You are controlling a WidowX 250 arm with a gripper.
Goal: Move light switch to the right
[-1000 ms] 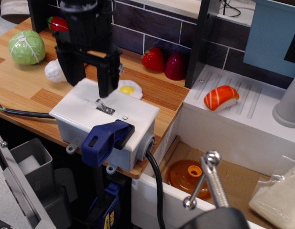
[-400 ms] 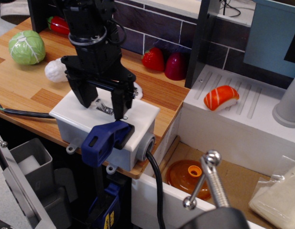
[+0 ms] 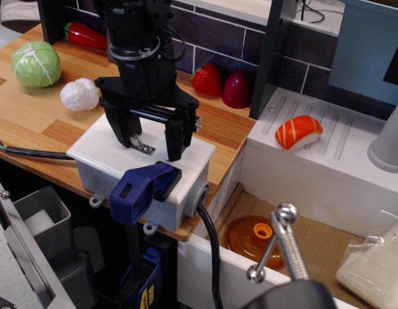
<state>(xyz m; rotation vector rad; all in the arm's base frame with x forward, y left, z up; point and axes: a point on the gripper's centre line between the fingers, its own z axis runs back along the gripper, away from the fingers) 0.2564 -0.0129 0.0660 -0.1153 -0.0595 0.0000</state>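
Looking at the wooden counter first, since it's the biggest thing going, with a white box sitting at its front edge. I'll place everything off that box. Right of it there's a white sink unit with a piece of salmon sushi lying on the ribbed drainer. Straight above the box hangs the black gripper, jaws spread apart and pointing down, not clamped on anything, tips right down at the lid.

A blue clamp handle bites the box's front edge. Far left of the box is a green cabbage, and nearer, just behind its left corner, a white cauliflower-ish lump. Behind the box to the right, against the dark tiles, are a strawberry and a dark red fruit. A black cable drops from the box's right end.

Smallest bit: the light switch, a little silver lever sticking up from the lid. It sits between the two jaws, tucked close to the left one, with open gap over to the right one. Can't tell if it's actually touching.
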